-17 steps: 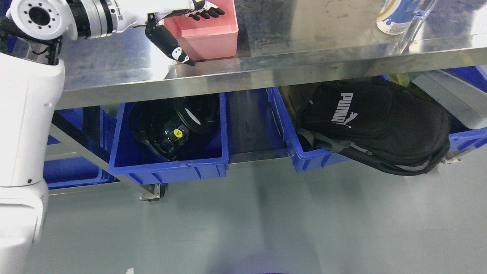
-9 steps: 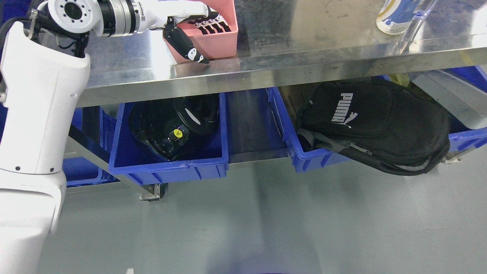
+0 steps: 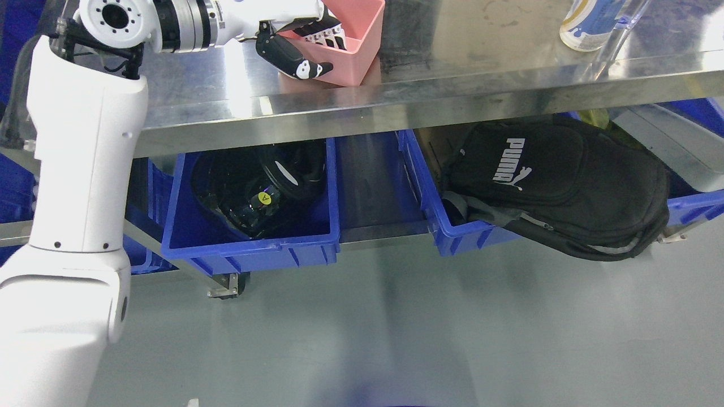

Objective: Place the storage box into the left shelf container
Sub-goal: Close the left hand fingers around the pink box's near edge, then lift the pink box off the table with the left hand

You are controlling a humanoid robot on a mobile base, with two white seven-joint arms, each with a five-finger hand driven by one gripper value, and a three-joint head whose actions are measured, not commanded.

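Observation:
A pink storage box (image 3: 353, 53) sits tilted on the steel table top (image 3: 452, 68), turned with one corner toward the front edge. My left hand (image 3: 308, 48) is shut on its near left wall, fingers inside the box and the thumb (image 3: 294, 59) outside. Below the table, on the lower shelf, the left blue container (image 3: 251, 246) holds a black helmet-like object (image 3: 254, 186). My right hand is not in view.
A second blue bin (image 3: 452, 229) at the right holds a black backpack (image 3: 560, 186) that hangs over its front. A bottle (image 3: 588, 22) stands at the table's far right. More blue bins (image 3: 138, 263) show at the far left. Grey floor lies in front.
My left hand closed over the pink box's wall, then tipped and swung the box to the right. My left arm shifted right with it.

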